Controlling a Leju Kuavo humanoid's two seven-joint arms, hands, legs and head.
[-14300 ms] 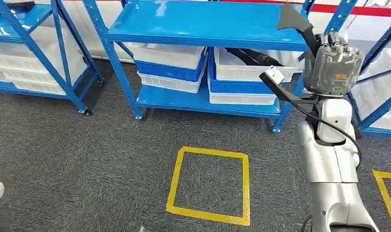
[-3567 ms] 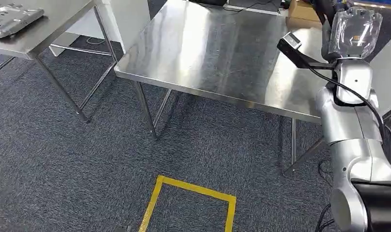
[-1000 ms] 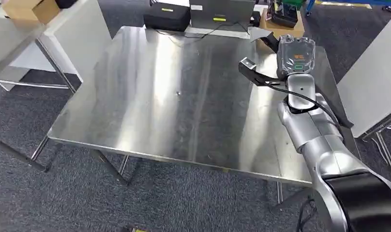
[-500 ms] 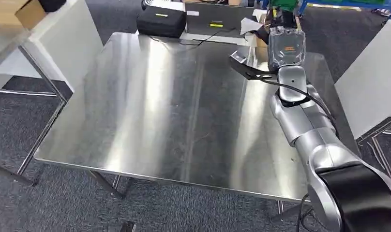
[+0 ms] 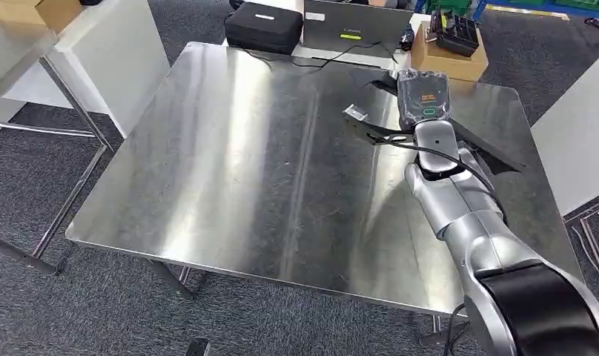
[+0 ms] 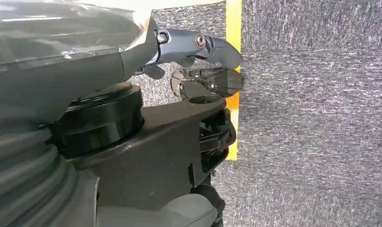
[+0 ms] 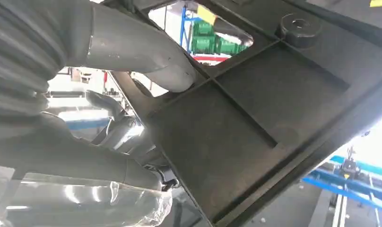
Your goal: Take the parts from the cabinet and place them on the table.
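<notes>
Lower now than half a second ago, the right hand (image 5: 424, 99) grips the black plastic part (image 5: 497, 154) over the far right of the steel table (image 5: 230, 163). Its thumb (image 7: 146, 56) presses on the ribbed panel. Whether the part touches the table cannot be told. The hand's orange and green labels are unreadable. The left hand (image 6: 198, 61) hangs over carpet, its fingers curled in on nothing.

- Black zipped fabric case (image 5: 265, 27), beyond the far edge of the table
- Grey laptop (image 5: 356, 28) beside it
- Brown cardboard box (image 5: 450, 53)
- Grey carpet (image 5: 30, 304)
</notes>
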